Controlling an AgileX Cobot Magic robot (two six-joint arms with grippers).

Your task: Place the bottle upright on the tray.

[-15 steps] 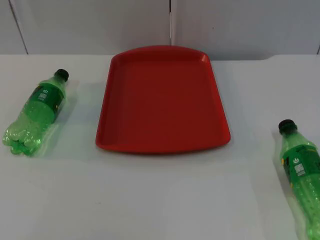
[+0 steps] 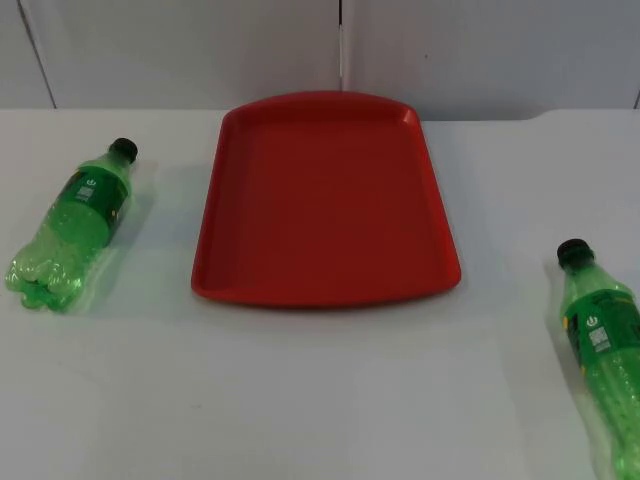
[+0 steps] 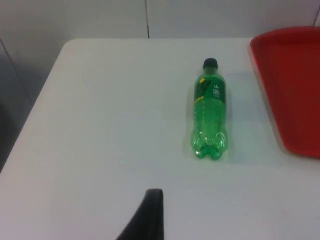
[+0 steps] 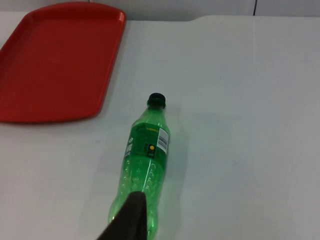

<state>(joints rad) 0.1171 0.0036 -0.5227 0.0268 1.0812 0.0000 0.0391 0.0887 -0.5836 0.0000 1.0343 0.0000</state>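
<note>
A red tray point(image 2: 325, 195) lies empty in the middle of the table. Two green plastic bottles with black caps lie on their sides. One bottle point(image 2: 72, 228) is left of the tray, the other point(image 2: 600, 345) is at the right front, both with caps pointing toward the wall. My left gripper point(image 3: 150, 220) hangs well short of the left bottle point(image 3: 210, 117), facing its base, with the tray's edge point(image 3: 295, 85) beyond. My right gripper point(image 4: 131, 220) hangs well above the base end of the right bottle point(image 4: 145, 160); the tray point(image 4: 55, 60) lies further off.
The white table top point(image 2: 320, 390) ends at a grey partition wall point(image 2: 450, 50) behind the tray. The table's left edge point(image 3: 30, 120) drops off not far from the left bottle.
</note>
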